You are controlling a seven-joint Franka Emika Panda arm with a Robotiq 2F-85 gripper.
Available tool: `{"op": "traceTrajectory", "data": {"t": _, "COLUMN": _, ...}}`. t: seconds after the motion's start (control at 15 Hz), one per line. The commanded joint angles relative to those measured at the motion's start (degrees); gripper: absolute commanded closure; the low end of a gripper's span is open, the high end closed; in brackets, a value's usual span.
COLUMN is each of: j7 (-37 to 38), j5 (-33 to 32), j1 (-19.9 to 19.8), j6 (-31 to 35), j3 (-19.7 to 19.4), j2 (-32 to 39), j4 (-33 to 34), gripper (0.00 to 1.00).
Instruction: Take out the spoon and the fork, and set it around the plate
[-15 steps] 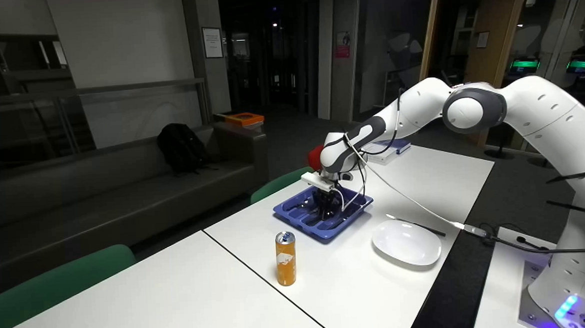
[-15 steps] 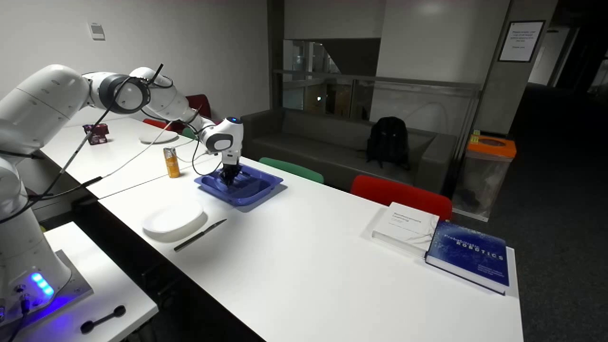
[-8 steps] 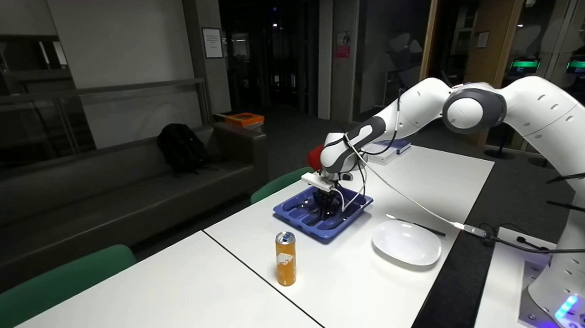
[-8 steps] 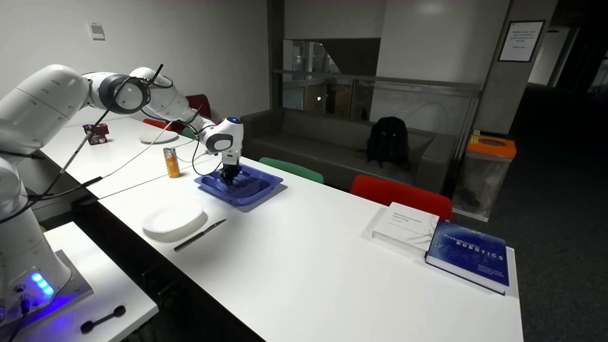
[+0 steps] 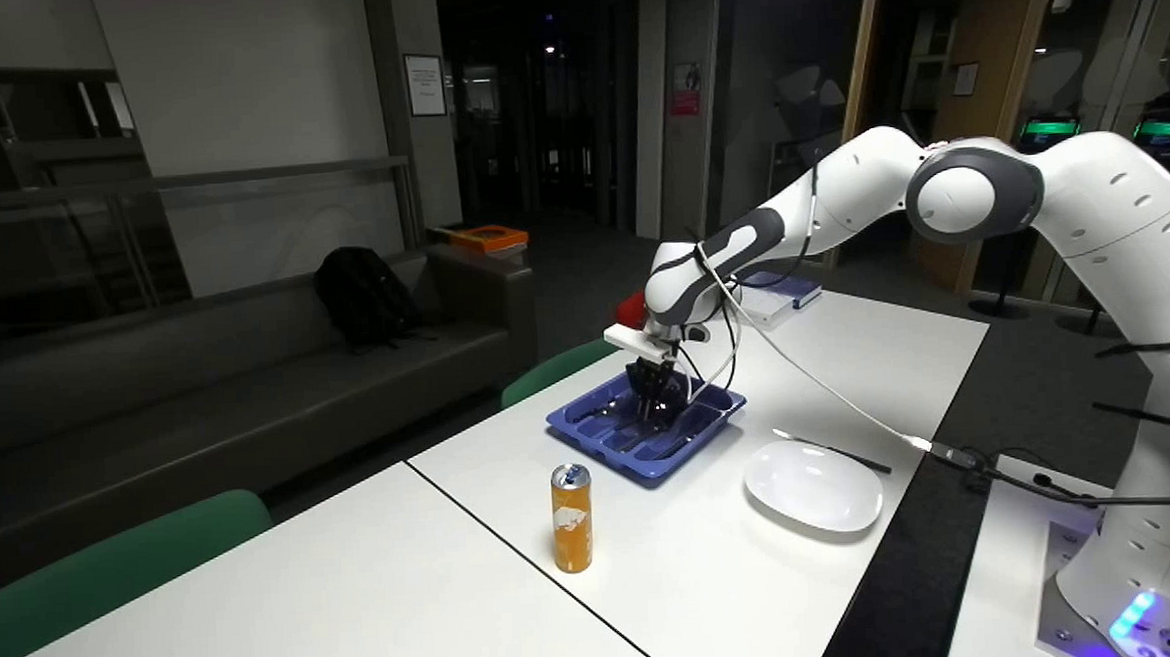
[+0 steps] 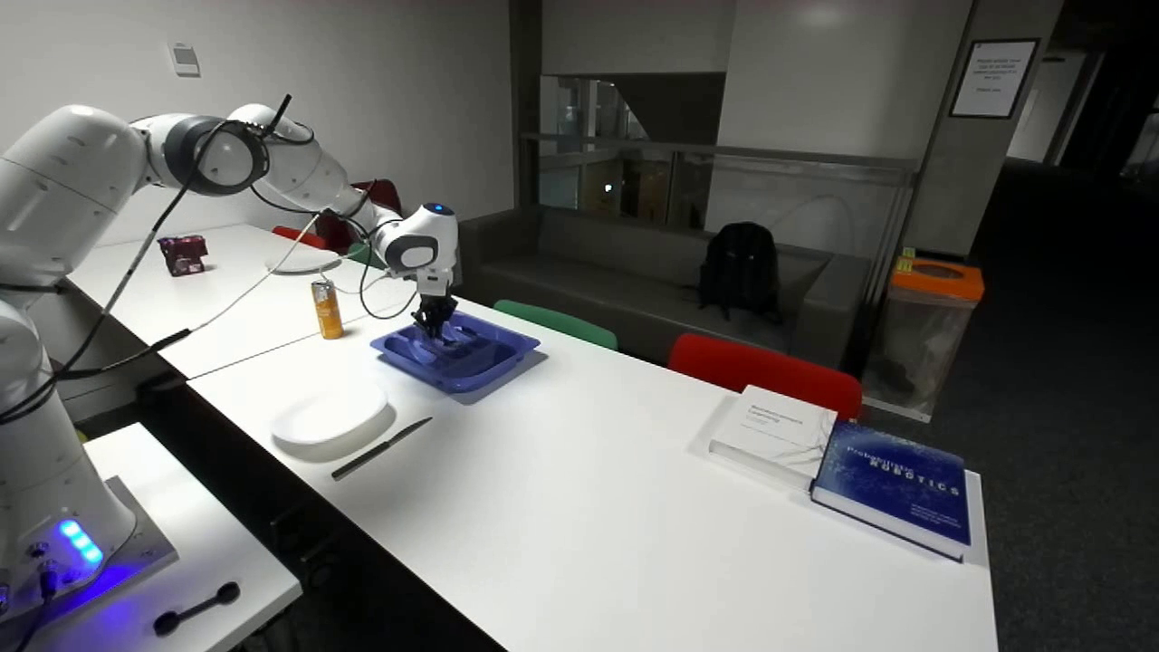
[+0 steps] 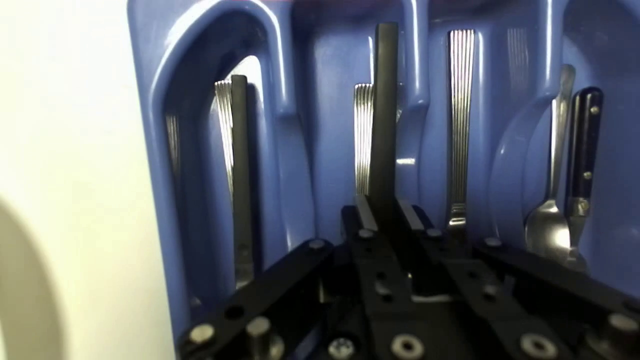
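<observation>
The white plate [image 5: 814, 487] lies near the table's edge by the robot, also seen in the exterior view [image 6: 330, 418]. The blue cutlery tray [image 5: 602, 453] stands beyond it and fills much of the wrist view [image 7: 295, 195]. My gripper [image 5: 649, 405] is just above the tray, also seen in the exterior view [image 6: 436, 319]. In the wrist view its fingers [image 7: 387, 212] are closed around a black-handled utensil [image 7: 385, 115], whose head is hidden. A silver spoon [image 7: 548, 229] lies in the right compartment. Silver handles [image 7: 461, 115] show in other compartments; no fork head is visible.
A black-handled knife [image 6: 380, 449] lies beside the plate. An orange can [image 5: 572, 529] stands near the tray. A white book [image 6: 774, 427] and a blue book [image 6: 892, 489] lie at the table's far end. A cable [image 5: 828, 386] hangs from the arm over the table.
The arm and gripper have risen a little from deep in the tray within the last half second. Tray, plate, knife and can have not moved.
</observation>
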Motion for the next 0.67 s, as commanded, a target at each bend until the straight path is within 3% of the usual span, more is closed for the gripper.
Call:
{"op": "traceTrajectory", "data": {"t": 0.0, "j7": 2.8, "j5": -1.8, "j1": 1.7, "j6": -0.4, "j3": -2.0, "j2": -11.3, "j4": -11.3, "gripper": 0.97}}
{"op": "traceTrajectory", "data": {"t": 0.6, "j7": -1.9, "j5": -5.2, "j1": 2.0, "j6": 1.0, "j3": -0.7, "j2": -27.4, "j4": -33.5, "gripper": 0.97}}
